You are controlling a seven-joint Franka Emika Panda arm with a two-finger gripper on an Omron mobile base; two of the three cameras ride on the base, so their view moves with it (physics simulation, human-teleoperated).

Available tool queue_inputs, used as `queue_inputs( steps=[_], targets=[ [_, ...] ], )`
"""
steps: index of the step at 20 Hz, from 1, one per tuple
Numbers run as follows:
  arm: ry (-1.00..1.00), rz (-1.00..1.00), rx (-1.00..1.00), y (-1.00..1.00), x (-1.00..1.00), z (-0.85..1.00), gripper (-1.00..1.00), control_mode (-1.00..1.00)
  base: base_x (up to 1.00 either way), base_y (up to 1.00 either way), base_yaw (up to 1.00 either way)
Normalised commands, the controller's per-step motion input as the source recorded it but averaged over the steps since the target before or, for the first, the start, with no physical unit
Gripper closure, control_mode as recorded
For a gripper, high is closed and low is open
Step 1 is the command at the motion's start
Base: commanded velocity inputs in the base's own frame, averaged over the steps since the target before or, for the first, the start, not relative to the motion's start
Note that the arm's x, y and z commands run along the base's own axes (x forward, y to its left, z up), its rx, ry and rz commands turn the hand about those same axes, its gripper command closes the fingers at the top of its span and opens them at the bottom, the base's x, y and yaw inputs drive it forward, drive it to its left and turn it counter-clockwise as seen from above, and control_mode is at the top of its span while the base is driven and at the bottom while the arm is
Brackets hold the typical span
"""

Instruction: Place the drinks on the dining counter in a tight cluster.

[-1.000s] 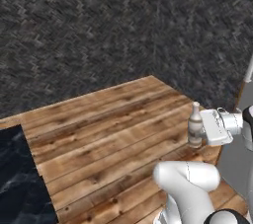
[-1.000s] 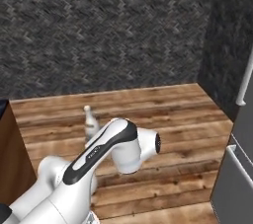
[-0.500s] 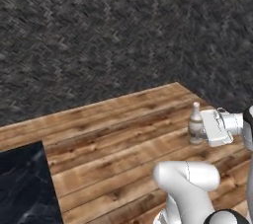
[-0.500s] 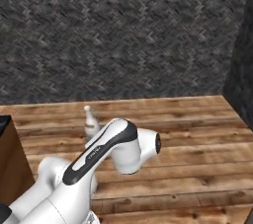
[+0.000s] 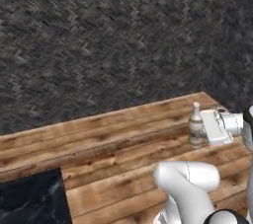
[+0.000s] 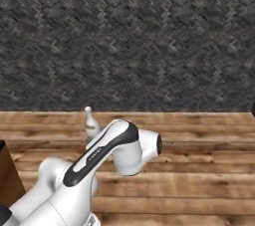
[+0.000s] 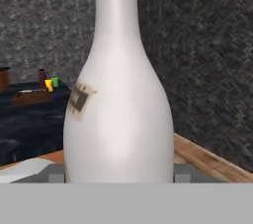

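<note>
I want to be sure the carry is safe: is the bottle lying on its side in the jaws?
No. In the left base view the bottle stands upright at the gripper, neck pointing up.

A wood plank floor runs to the foot of a dark herringbone wall. At the lower left, a corner of a black white-veined marble surface shows above the planks.

The slim bottle stands upright above the wood plank floor, its white neck rising just left of the arm's dark-banded link (its lower body is hidden behind that link). Behind the bottle runs a dark herringbone wall.
</note>
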Motion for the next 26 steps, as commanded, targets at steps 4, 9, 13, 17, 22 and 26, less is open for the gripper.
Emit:
queue_inputs(
  steps=[4,9,13,17,22,26],
  targets=[
    [0.0,0.0,0.0,0.0,0.0,0.0,1.0,1.0,0.81,0.0,0.25],
    [0.0,0.0,0.0,0.0,0.0,0.0,1.0,1.0,0.78,0.0,0.27],
    [0.0,0.0,0.0,0.0,0.0,0.0,1.0,1.0,0.74,0.0,0.31],
    [0.0,0.0,0.0,0.0,0.0,0.0,1.0,1.0,0.7,0.01,0.36],
    [0.0,0.0,0.0,0.0,0.0,0.0,1.0,1.0,0.6,0.02,0.37],
    [0.0,0.0,0.0,0.0,0.0,0.0,1.0,1.0,0.65,0.02,0.4]
  ],
)
